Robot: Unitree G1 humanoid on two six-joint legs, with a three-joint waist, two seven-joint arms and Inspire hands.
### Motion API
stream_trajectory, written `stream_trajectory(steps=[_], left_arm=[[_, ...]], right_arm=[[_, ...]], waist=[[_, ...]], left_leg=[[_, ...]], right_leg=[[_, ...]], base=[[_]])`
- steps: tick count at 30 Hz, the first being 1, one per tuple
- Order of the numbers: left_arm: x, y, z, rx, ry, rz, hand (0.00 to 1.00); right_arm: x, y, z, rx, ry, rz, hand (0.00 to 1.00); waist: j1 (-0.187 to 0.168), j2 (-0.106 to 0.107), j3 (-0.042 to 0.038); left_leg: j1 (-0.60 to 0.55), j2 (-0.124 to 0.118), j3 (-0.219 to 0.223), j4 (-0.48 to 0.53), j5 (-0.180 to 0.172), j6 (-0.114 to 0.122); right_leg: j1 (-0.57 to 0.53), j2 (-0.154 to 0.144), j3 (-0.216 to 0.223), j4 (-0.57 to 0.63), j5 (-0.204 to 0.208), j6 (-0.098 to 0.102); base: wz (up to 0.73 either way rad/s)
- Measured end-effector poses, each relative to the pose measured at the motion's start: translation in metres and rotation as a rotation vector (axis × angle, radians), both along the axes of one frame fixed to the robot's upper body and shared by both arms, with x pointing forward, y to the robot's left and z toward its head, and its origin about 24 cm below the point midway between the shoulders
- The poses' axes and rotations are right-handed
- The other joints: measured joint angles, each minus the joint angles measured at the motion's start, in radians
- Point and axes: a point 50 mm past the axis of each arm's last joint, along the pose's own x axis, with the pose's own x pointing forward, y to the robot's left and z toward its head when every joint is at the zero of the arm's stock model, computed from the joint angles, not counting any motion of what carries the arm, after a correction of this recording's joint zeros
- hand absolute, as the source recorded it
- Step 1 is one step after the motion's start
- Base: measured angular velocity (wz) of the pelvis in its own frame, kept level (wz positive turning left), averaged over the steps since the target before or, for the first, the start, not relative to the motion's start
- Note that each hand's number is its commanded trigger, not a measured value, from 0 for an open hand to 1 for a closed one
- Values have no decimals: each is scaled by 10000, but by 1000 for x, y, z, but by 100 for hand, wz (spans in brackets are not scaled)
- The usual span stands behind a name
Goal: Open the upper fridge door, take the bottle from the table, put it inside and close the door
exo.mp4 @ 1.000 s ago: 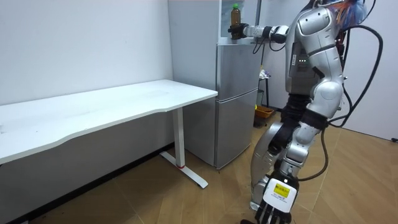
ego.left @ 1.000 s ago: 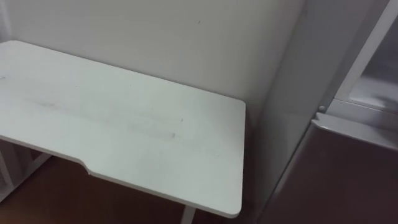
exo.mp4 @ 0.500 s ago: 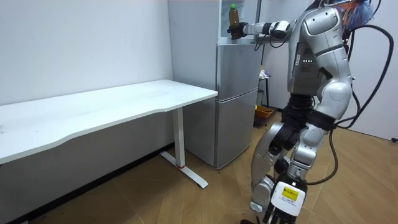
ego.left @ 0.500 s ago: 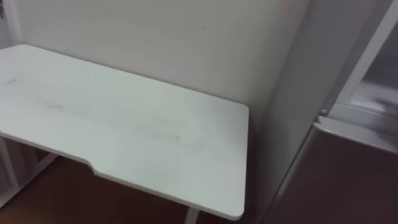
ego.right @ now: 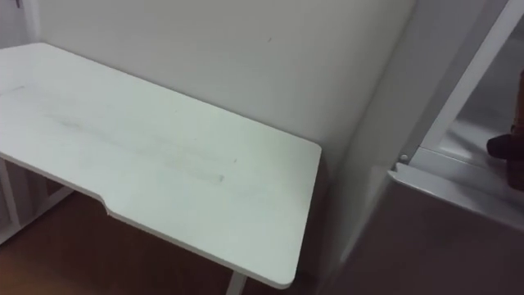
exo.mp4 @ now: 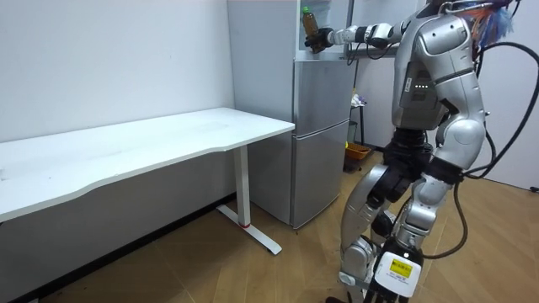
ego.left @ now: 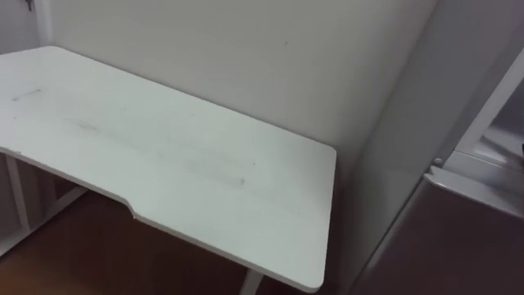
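Observation:
A brown bottle (exo.mp4: 309, 22) with a green cap is held high, tilted, at the opening of the upper fridge compartment (exo.mp4: 328, 21). My right hand (exo.mp4: 323, 39) is shut on its lower part, with the arm stretched out level from the shoulder. In the right eye view that hand (ego.right: 506, 147) and a sliver of the bottle (ego.right: 519, 121) show at the far right edge, just above the sill of the compartment (ego.right: 458, 168). My left hand (exo.mp4: 394, 271) hangs low beside me. I stand in front of the grey two-part fridge (exo.mp4: 320, 135).
A long white table (ego.left: 164, 164) stands along the wall to the left of the fridge, its end close to the fridge's side (ego.left: 401, 147). In the room view the table (exo.mp4: 152, 143) rests on white legs over a wooden floor (exo.mp4: 210, 261). A small basket (exo.mp4: 357, 153) sits behind the fridge.
My right hand has moved the bottle a little toward the room view's left, tipping it. My upper body has shifted slightly. The eye view has moved with my head.

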Motion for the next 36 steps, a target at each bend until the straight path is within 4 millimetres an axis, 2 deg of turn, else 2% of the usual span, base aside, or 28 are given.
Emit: stream_trajectory(steps=[1,2,6,13,16,24,27,36], left_arm=[[0,0,0,15,9,6,0],[0,0,0,22,10,4,0],[0,0,0,33,1,4,0],[0,0,0,63,10,6,0],[1,2,1,73,-11,-32,0],[-2,5,3,101,91,-50,0],[-2,6,3,119,106,-39,0],[-1,8,5,78,57,-58,0]], right_arm=[[0,0,0,-134,146,-38,5],[-1,-1,-1,-142,186,-49,0],[0,0,-1,-110,215,48,0],[1,1,-2,35,296,440,0],[2,2,-1,71,303,672,0],[3,3,-1,144,338,1099,0],[-1,-3,6,-25,259,1128,0],[-1,-6,11,-384,340,1599,0]], waist=[[34,-4,2],[49,-14,4],[94,-97,47],[121,-84,73],[108,-91,71],[143,-86,71],[222,-100,61],[299,-89,59]], left_leg=[[-4,-4,-36,9,1,-3],[-3,-7,-46,10,1,-5],[-17,-4,-93,47,-3,-33],[81,0,-128,68,-15,-44],[98,39,-121,82,-54,-107],[211,48,-191,50,-27,-92],[226,47,-238,52,-29,-97],[303,42,-357,69,-64,-136]], right_leg=[[15,0,-20,3,-19,7],[15,2,-8,10,-31,11],[-31,-1,-15,103,-81,-20],[100,31,-37,19,-81,-21],[150,91,-17,-80,-86,40],[346,137,-17,-172,-54,-20],[434,174,-45,-271,-29,-25],[662,246,-121,-485,-3,-22]], base=[[7],[7],[2],[1],[0],[2],[4],[3]])
